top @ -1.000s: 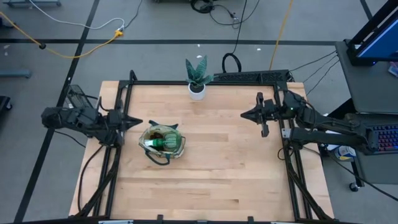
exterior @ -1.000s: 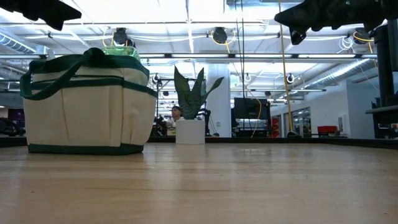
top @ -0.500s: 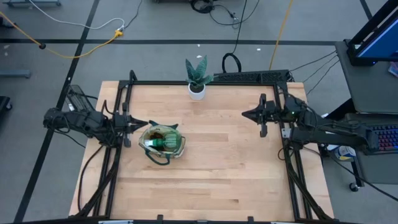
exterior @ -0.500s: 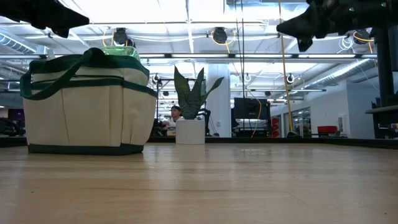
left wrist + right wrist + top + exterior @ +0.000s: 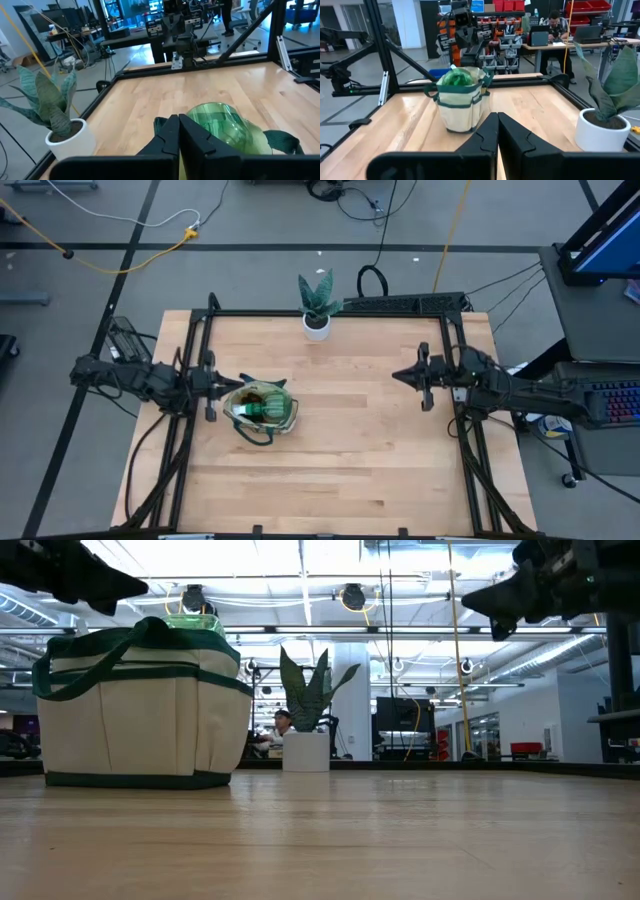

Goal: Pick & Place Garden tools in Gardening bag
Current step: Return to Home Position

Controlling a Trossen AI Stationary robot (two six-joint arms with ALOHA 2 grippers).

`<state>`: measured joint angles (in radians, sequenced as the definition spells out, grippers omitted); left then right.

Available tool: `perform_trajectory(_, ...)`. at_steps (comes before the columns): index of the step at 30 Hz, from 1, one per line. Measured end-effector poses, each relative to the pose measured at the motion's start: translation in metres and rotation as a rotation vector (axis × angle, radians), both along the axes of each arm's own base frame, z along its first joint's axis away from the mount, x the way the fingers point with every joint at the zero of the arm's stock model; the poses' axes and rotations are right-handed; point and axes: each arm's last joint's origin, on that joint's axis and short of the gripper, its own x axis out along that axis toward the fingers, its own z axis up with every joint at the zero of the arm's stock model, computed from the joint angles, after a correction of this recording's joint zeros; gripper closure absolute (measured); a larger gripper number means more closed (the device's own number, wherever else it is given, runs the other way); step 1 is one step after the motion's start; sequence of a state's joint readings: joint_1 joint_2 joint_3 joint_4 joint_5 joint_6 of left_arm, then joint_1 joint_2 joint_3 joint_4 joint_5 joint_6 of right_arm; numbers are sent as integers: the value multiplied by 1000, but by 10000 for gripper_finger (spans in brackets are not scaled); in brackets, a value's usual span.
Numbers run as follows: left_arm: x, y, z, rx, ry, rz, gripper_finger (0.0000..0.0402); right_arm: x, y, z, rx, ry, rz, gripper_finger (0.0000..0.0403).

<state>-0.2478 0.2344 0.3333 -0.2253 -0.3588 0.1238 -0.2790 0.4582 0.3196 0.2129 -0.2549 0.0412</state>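
The cream gardening bag (image 5: 262, 408) with green trim stands on its flat bottom on the left half of the table, also seen in the low view (image 5: 140, 715) and the right wrist view (image 5: 461, 102). A green round bottle (image 5: 225, 122) sticks out of its open top (image 5: 195, 622). Other garden tools are hidden or out of view. My left gripper (image 5: 234, 383) hovers shut just left of the bag, above its rim (image 5: 178, 122). My right gripper (image 5: 397, 376) hangs shut over the table's right side (image 5: 497, 120), its fingers pointing toward the bag. Neither holds anything.
A green plant in a white pot (image 5: 317, 308) stands at the far edge, middle (image 5: 308, 730). Black frame rails (image 5: 300, 313) run along the table's far, left and right edges. Bare wood lies between the bag and my right gripper. A person sits at a desk (image 5: 552, 22) beyond the table.
Both grippers have sunk lower over the table. My right gripper has also drawn back a little toward the table's right and near edges. My left gripper has edged slightly closer to the bag. The bag and the bottle have stayed still.
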Motion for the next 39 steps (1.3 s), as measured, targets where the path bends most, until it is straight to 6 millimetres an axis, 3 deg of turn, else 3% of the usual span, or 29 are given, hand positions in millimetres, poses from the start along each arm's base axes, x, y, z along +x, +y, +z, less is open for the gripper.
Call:
perform_trajectory(17, 10, -2, -27, 5, -69, -3, 385, -15, 4, -28, 0, -24, -19, 403)
perform_trajectory(39, 14, -4, -59, -28, -107, -1, 388, -25, 7, -49, 4, -75, -7, 403)
